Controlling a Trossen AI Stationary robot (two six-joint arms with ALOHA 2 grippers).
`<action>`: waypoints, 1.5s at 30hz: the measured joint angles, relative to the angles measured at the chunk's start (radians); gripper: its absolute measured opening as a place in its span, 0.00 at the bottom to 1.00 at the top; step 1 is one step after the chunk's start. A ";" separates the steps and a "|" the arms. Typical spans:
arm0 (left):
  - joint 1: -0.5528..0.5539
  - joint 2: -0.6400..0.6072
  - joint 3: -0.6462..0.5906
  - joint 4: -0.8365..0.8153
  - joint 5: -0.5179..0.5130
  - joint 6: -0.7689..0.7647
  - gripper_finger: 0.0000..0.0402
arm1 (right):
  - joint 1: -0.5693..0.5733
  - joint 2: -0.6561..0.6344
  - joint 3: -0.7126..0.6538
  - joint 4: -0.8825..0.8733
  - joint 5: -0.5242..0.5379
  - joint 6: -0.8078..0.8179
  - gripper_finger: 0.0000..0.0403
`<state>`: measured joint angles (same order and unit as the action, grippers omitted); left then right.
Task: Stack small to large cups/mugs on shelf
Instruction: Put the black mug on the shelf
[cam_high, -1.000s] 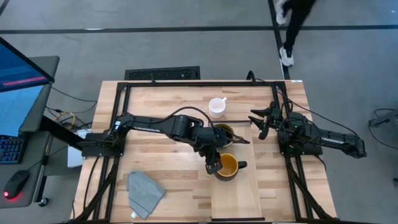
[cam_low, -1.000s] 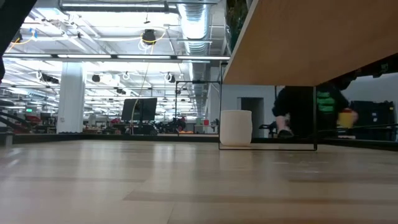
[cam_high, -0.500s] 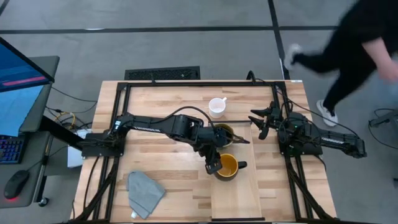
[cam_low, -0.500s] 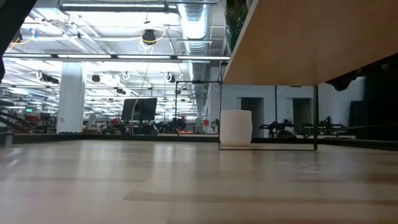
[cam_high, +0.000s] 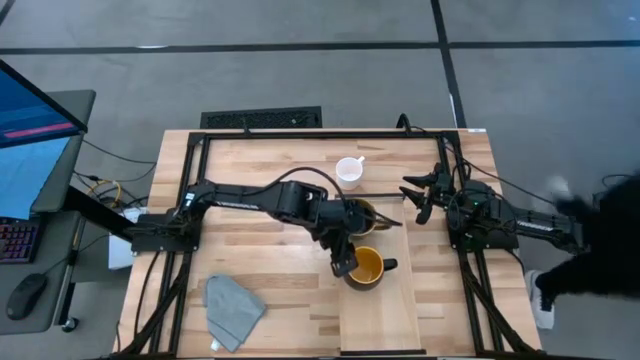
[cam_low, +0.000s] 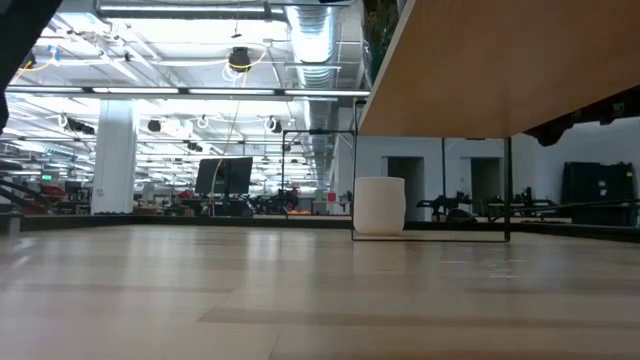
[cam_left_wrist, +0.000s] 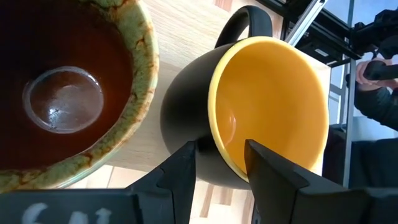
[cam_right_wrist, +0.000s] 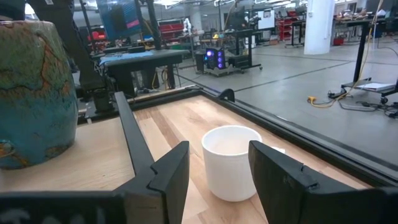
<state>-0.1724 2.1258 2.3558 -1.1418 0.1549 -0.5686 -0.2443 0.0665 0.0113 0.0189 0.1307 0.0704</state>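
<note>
The yellow-inside, dark-outside mug (cam_high: 367, 268) is at the left edge of the pale wooden shelf (cam_high: 385, 320), handle toward the table's right. My left gripper (cam_high: 343, 262) is part open astride its rim. The glossy brown mug (cam_high: 359, 214) stands just beyond it, toward the far edge, and also shows in the left wrist view (cam_left_wrist: 62, 93). The small white mug (cam_high: 349, 172) stands on the tabletop near the far edge. My right gripper (cam_high: 416, 197) is open and empty by the shelf's far right corner, pointing at the white mug (cam_right_wrist: 231, 162). My left gripper straddles the yellow mug's rim (cam_left_wrist: 219, 149) without gripping it, on the side opposite the handle. One finger (cam_left_wrist: 273, 177) is inside by the yellow wall and one (cam_left_wrist: 183, 171) is outside by the dark wall. The fingers come from above, slanting down.
A grey-blue cloth (cam_high: 233, 305) lies on the tabletop at the near left. A black frame rail (cam_high: 330, 134) runs along the table's far edge and sides. A person (cam_high: 600, 240) is off the table's right side. The shelf's underside (cam_low: 480, 70) shows above the tabletop in the low view.
Neither gripper nor any mug has visibly moved. A person has walked from beyond the far right corner to beside the table's right side.
</note>
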 joint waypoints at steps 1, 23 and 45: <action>0.002 0.000 0.000 0.000 0.000 -0.002 0.31 | 0.000 0.000 0.000 0.000 0.000 0.000 0.47; 0.027 0.000 0.000 0.012 0.048 -0.006 0.32 | 0.000 0.000 0.000 0.000 0.000 -0.003 0.47; 0.027 0.000 0.000 -0.011 0.069 0.000 0.32 | 0.000 0.000 0.000 0.000 0.000 -0.002 0.47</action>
<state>-0.1455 2.1258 2.3562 -1.1526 0.2241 -0.5690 -0.2440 0.0662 0.0113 0.0189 0.1307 0.0681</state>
